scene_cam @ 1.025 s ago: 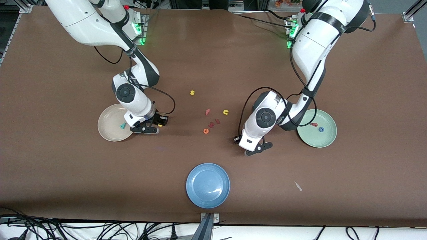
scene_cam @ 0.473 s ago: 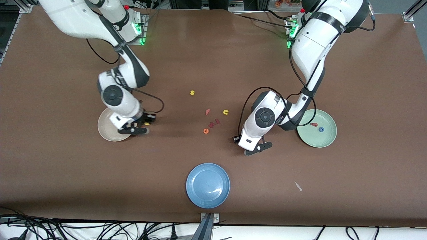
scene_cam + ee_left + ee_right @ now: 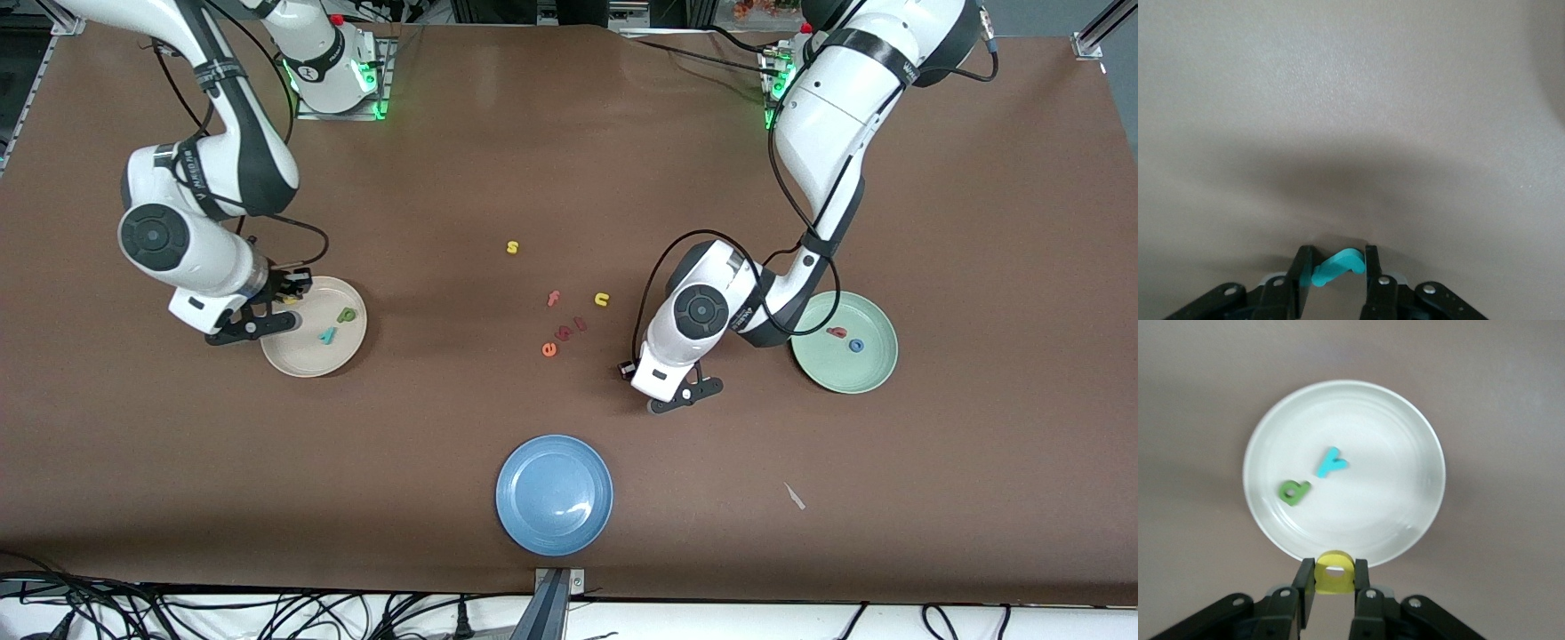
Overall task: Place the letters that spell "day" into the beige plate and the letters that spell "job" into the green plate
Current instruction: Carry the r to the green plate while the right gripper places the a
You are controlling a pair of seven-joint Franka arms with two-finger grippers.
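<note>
Brown matting covers the counter (image 3: 569,133), and over the beige plate's (image 3: 307,363) rim the right pincer (image 3: 1334,587) is clamped on the yellow "a" (image 3: 1335,573), with the green "d" (image 3: 346,314) and teal "y" (image 3: 328,335) already lying in that plate. Down at the counter between the stray letters and the green plate (image 3: 876,369), which holds the red "b" (image 3: 837,332) and blue "o" (image 3: 855,345), the left pincer (image 3: 1338,275) grips the teal "j" (image 3: 1337,265). I'd worry that the "a", hanging right above the rim, could drop outside if released here, and the thin "j" might slip from so slight a pinch.
</note>
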